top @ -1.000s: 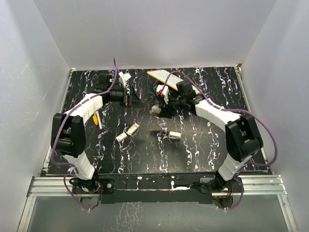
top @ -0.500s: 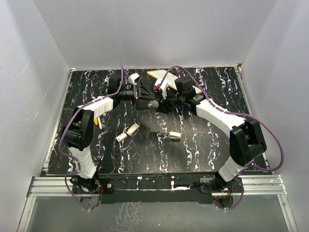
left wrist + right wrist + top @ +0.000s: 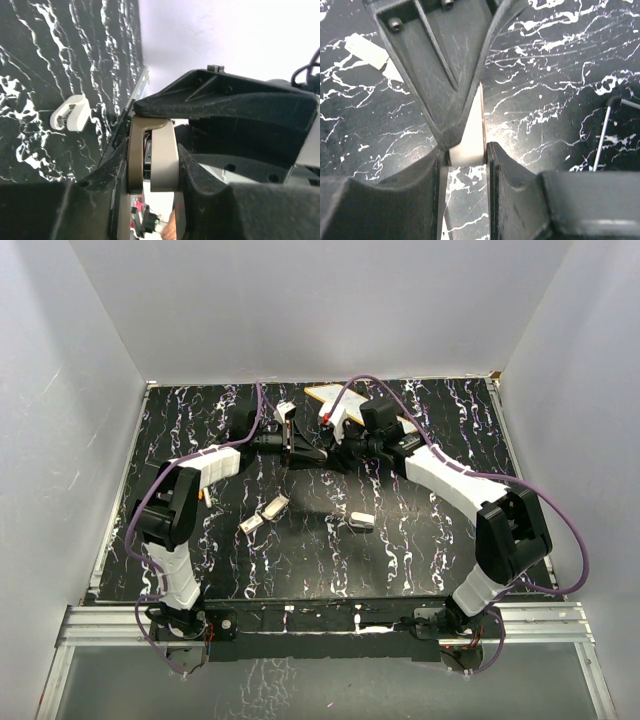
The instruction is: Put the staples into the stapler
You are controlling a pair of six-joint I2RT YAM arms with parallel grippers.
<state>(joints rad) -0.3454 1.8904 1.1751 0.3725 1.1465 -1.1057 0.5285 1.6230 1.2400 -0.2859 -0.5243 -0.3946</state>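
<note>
Two robot arms are meeting above the far middle of a black marble-patterned surface [image 3: 430, 540] veined with white, boxed in by plain white walls [image 3: 320, 310]. The left arm [image 3: 205, 462] is reaching in from the left and the right arm [image 3: 445, 475] from the right, each carrying one purple cable.

One small whitish-silver elongated mini stapler [image 3: 152, 160] is being held in the air between them, off the surface. The right jaws are standing partly closed, clamping the stapler by its two sides. The left jaws are standing narrowed around the same stapler from the opposite side, and both fingers appear to be pressing against it. From above, the two sets of jaws are hiding the stapler almost entirely.

Three small whitish pieces are lying on the surface nearer the arm bases. A pair of whitish pieces [image 3: 262, 515] is sitting close together at an angle, left of centre. A single whitish piece [image 3: 360, 521] is lying right of centre, well apart from the jaws.

One orange pen-like stick [image 3: 200, 490] is lying at the left, partly covered by the left arm. One long flat yellow-edged board [image 3: 325, 395] is lying at the far edge, with its right end running behind the right arm's wrist. In the right wrist view one thin pale rod [image 3: 602, 137] is lying on the surface to the right. What it is cannot be told.
</note>
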